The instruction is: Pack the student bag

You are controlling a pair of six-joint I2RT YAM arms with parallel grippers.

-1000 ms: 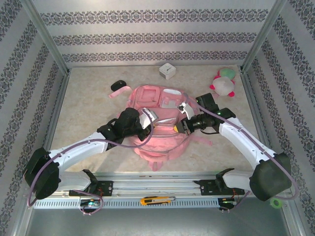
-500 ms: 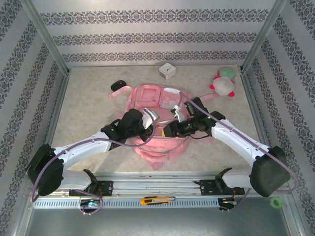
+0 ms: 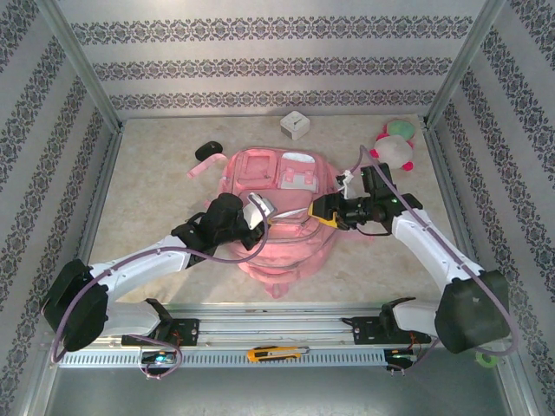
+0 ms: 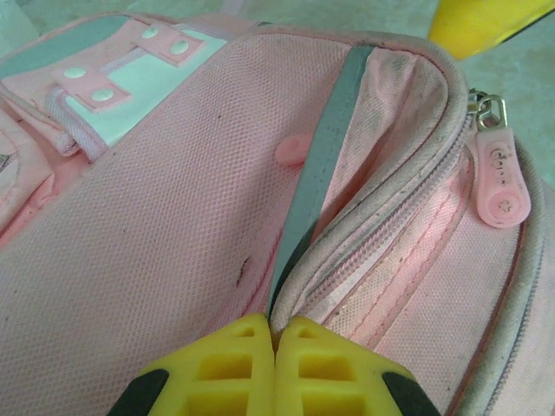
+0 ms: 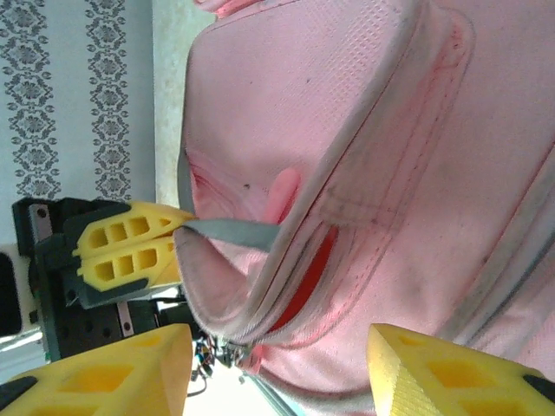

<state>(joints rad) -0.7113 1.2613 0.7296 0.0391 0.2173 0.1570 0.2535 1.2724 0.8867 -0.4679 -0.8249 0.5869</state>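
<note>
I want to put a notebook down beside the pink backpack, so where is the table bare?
Widest bare patch: table between the left wall and the student bag, beyond the left arm. Another strip along the back between the white cube and the plush toy. Crowded: the middle, where the right arm also reaches the bag.

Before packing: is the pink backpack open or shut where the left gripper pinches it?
Open: right wrist view shows the student bag gaping, red lining inside.
</note>
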